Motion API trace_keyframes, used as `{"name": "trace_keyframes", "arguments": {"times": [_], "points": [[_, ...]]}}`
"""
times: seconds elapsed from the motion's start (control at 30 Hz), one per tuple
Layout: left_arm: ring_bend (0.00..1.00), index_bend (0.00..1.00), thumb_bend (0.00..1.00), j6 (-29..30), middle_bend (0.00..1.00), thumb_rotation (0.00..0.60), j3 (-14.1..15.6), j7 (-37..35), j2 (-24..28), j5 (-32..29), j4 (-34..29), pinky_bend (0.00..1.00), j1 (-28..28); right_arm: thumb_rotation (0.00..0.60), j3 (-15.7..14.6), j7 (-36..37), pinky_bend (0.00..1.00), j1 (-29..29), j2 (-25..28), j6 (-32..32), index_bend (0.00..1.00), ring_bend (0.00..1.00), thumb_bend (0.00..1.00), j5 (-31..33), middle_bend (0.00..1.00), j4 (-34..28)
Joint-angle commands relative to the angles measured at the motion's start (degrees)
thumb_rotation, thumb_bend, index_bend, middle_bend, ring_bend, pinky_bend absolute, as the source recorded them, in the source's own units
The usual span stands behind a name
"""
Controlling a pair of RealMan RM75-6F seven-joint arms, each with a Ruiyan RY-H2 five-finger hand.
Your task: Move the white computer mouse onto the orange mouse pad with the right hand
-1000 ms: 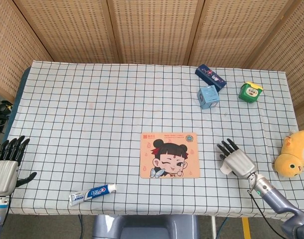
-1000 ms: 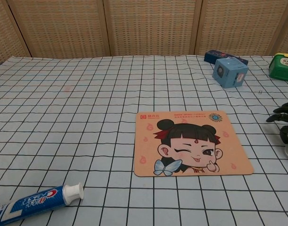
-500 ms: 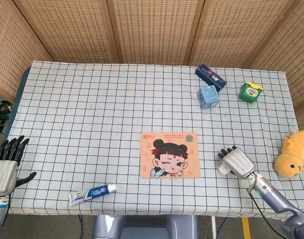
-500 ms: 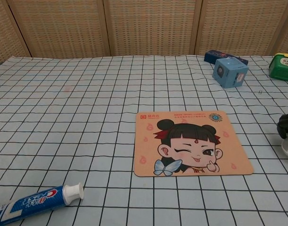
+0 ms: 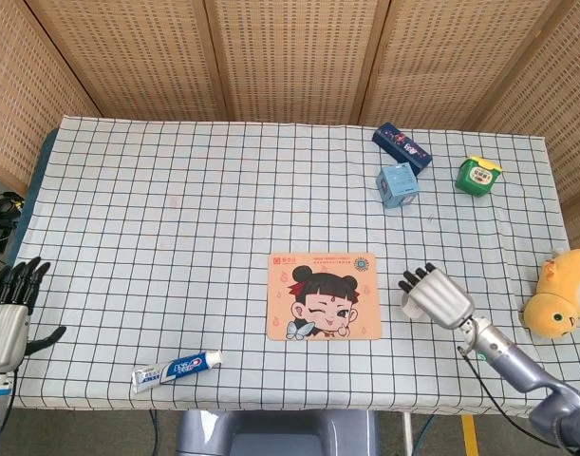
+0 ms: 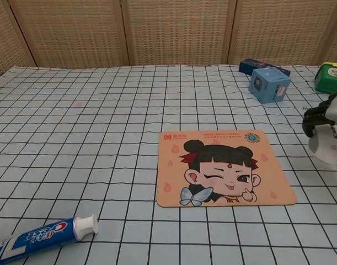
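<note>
Right hand (image 5: 434, 296) grips the mouse (image 6: 327, 147) from above, clear of the cloth just right of the pad (image 5: 323, 295), presumably for carrying across; left hand (image 5: 7, 318) idle, fingers spread.

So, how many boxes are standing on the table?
3: a dark blue box at the far right, a light blue box just in front of it, and a green box further right.

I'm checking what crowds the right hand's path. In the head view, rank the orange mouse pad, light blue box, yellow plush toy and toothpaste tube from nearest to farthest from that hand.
From the right hand:
1. Orange mouse pad, just to its left.
2. Yellow plush toy, at the table's right edge.
3. Light blue box, up the table behind it; close to the toy's distance, so this order is loose.
4. Toothpaste tube, far left near the front edge.
</note>
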Motion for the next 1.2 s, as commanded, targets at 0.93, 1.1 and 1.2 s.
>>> {"name": "trace_keyframes", "arguments": {"times": [0.93,1.1,1.2], "points": [[0.00,0.00,0.00,-3.27,0.00,0.600,-0.98,-1.94,0.01,-3.30,1.45,0.00,-0.89,0.600,1.41,-12.89,0.58,19.18,-5.56,-13.87,0.84,0.55,0.18,-10.41,0.63,-6.35],[0.00,0.00,0.00,-3.42,0.00,0.600,-1.13,-1.99,-0.05,-3.55,1.53,0.00,-0.99,0.600,1.08,-12.52,0.58,19.90,-6.74,-14.15,0.84,0.55,0.18,-10.34,0.63,-5.20],[0.00,0.00,0.00,-3.42,0.00,0.600,-1.18,-1.99,-0.06,-3.62,1.52,0.00,-1.01,0.600,0.76,-12.32,0.58,20.28,-7.37,-14.16,0.84,0.55,0.18,-10.49,0.63,-4.40]]}}
